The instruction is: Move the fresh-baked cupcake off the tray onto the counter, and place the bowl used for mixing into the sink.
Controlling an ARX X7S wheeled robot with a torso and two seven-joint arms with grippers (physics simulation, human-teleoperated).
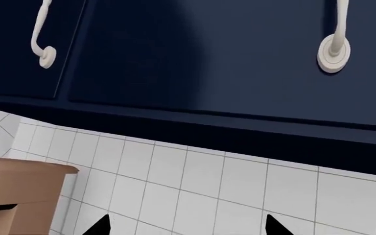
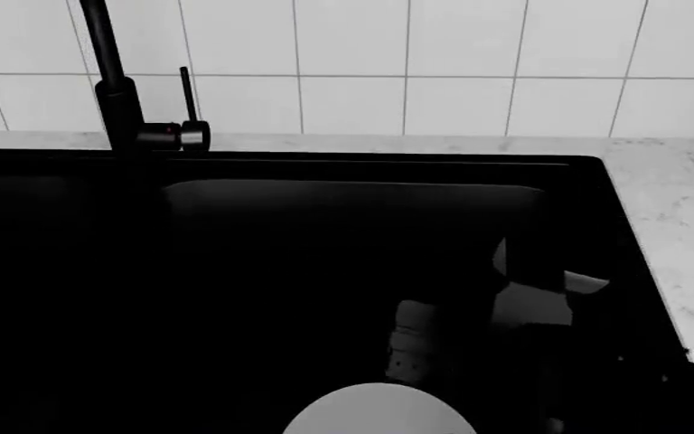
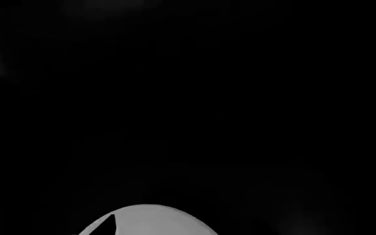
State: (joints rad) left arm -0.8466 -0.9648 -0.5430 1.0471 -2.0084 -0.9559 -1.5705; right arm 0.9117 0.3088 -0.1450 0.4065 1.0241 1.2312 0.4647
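While the bowl (image 2: 378,411) rests in the sink (image 2: 323,271) at the head view's lower edge, the right gripper (image 3: 113,226) is open and has let go of it. Draw the right gripper away. The left gripper (image 1: 184,227), spread wide, faces the wall tiles (image 1: 195,181).

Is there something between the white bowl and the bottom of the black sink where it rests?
Nothing visible does. The bowl rests in the right basin of the sink, beside the right arm, and the basin around it looks bare, though very dark.
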